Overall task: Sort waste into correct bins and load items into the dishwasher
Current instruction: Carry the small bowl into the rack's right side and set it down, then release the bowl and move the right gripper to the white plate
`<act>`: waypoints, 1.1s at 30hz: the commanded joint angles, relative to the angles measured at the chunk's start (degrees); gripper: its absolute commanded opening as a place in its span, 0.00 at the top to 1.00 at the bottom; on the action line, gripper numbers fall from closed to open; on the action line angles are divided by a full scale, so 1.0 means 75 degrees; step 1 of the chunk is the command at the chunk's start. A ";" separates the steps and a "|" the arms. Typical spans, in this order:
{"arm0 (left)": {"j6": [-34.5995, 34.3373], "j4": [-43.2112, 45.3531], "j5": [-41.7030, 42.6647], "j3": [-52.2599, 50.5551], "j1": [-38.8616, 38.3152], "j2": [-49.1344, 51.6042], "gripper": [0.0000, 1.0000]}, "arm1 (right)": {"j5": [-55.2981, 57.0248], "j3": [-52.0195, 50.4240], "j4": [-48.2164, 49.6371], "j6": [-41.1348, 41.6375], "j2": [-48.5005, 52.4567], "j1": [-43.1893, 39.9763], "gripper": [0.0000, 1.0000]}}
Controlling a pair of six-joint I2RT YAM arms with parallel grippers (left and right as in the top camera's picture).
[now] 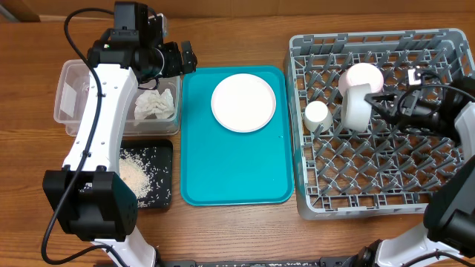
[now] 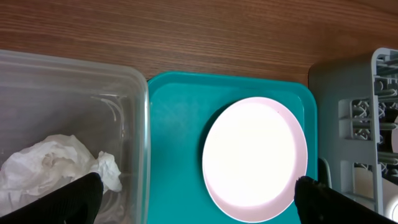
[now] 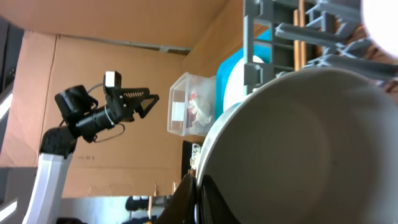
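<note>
My left gripper (image 1: 182, 58) is open and empty, hovering above the border between the clear tub (image 1: 68, 74) and the teal tray; its fingers (image 2: 199, 205) frame the pale pink plate (image 2: 255, 155). The plate (image 1: 243, 102) lies on the teal tray. A crumpled white napkin (image 1: 156, 106) lies in the clear tub, and it also shows in the left wrist view (image 2: 50, 165). Rice scraps (image 1: 133, 174) lie in the black tray (image 1: 163, 152). My right gripper (image 3: 199, 199) is shut on the rim of a white bowl (image 3: 298, 143), held on edge (image 1: 355, 110) in the grey dish rack (image 1: 378, 200). A white cup (image 1: 318, 115) and a second bowl (image 1: 365, 74) sit in the rack.
The teal tray (image 1: 230, 174) lies between the bins and the rack. The rack's corner (image 2: 373, 81) is at the right of the left wrist view. Brown cardboard (image 3: 112, 62) stands behind the left arm. The red wrapper is not clearly visible.
</note>
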 commanded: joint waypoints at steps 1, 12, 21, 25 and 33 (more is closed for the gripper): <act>-0.0044 0.0009 -0.0023 0.0140 -0.0017 -0.0184 0.00 | 0.0233 -0.0035 -0.0009 0.0154 -0.0035 -0.0271 0.96; -0.0044 0.0009 -0.0023 0.0140 -0.0017 -0.0184 0.00 | 0.1122 -0.0035 0.0015 0.0562 -0.0035 -0.0766 0.96; -0.0044 0.0009 -0.0023 0.0140 -0.0017 -0.0184 0.00 | 0.1824 -0.0035 0.0662 0.1169 -0.0035 -0.1300 0.90; -0.0044 0.0012 -0.0023 0.0140 -0.0017 -0.0184 0.00 | 0.2294 -0.0035 0.0845 0.1349 -0.0035 -0.1361 0.71; -0.0044 0.0009 -0.0023 0.0140 -0.0017 -0.0184 0.00 | 0.2512 0.0009 0.1521 0.2824 -0.0035 -0.1402 0.48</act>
